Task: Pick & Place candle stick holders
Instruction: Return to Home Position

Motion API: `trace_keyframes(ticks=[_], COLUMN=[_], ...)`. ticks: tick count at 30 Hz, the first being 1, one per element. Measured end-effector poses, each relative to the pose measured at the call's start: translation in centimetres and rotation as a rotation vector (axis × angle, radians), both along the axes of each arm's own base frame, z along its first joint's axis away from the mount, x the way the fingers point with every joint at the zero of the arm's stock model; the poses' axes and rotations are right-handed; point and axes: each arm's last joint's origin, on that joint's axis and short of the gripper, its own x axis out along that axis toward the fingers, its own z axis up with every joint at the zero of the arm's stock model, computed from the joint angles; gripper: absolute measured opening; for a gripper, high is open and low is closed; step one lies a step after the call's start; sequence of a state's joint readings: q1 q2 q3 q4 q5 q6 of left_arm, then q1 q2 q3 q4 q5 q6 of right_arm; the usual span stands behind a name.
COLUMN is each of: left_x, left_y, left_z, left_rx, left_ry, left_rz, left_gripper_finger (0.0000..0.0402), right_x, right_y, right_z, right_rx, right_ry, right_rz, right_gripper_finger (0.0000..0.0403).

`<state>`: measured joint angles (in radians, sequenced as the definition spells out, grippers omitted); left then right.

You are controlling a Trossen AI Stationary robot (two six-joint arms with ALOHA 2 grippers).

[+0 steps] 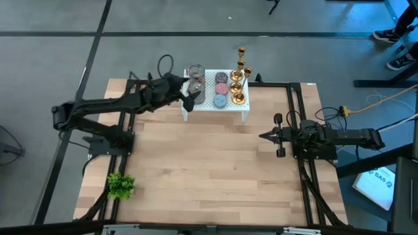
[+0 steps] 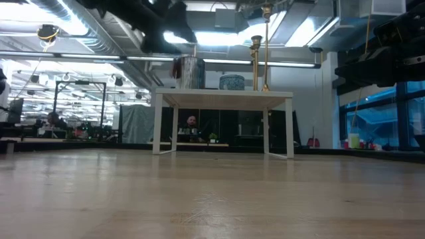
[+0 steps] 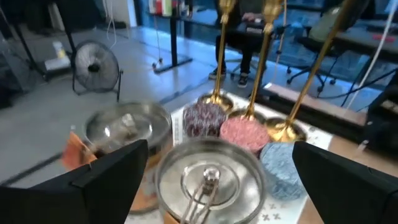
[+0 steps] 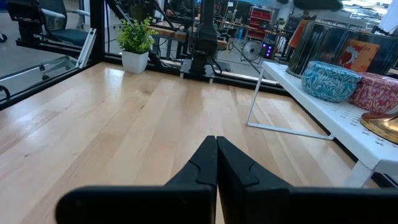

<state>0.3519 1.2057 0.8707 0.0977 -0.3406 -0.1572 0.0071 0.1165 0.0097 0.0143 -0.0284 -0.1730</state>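
Note:
Three gold candle stick holders [image 1: 240, 75] stand upright on their round bases at the right end of a small white stand [image 1: 225, 106] at the table's far side. They also show in the left wrist view [image 3: 249, 115] and the low view [image 2: 256, 63]. My left gripper [image 1: 189, 94] is open and hovers over the stand's left end, above a silver lidded tin [image 3: 208, 177], touching nothing. My right gripper [image 1: 264, 136] is shut and empty, well above the table to the right of its middle; it also shows in the right wrist view [image 4: 216, 149].
On the stand there are also a second silver tin [image 3: 127, 127] and flat round candles: purple [image 3: 204, 118], pink [image 3: 244, 132] and blue [image 3: 283, 162]. A small green plant [image 1: 121, 186] stands at the near left corner. Bare wooden tabletop [image 1: 209, 170] lies in front of the stand.

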Motion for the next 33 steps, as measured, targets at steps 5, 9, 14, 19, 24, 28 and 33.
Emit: trace_keyframes(ticks=[5,9,14,19,24,28,33], left_x=[-2.2,-4.4,-6.1,-7.2,-9.0,-10.8,-12.6], left_y=[-0.9,-1.8,-3.5,-5.3,-6.9,-7.7,-8.1], left_z=[2.4,3.2,2.0,-1.4,-5.1,-7.3,-9.0], left_rx=[0.083,-0.004,0.021,0.102,0.216,0.243,0.287], left_ry=[-0.033,-0.065,0.151,0.116,-0.055,-0.148,-0.256], left_rz=[-0.015,-0.002,-0.097,-0.192,-0.358,-0.485,-0.638], left_gripper_finger=[0.0399,0.0400,0.0400,0.0400,0.0400,0.0400,0.0400], right_x=[0.0,0.0,0.0,0.0,0.0,0.0,0.0], right_y=[0.0,0.0,0.0,0.0,0.0,0.0,0.0], right_z=[0.0,0.0,0.0,0.0,0.0,0.0,0.0], right_rx=[0.000,0.000,0.000,0.000,0.000,0.000,0.000], right_ry=[0.000,0.000,0.000,0.000,0.000,-0.001,0.000], right_rz=[0.000,0.000,0.000,0.000,0.000,0.000,0.000], right_gripper_finger=[0.0001,0.0001,0.0001,0.0001,0.0001,0.0001,0.0001])
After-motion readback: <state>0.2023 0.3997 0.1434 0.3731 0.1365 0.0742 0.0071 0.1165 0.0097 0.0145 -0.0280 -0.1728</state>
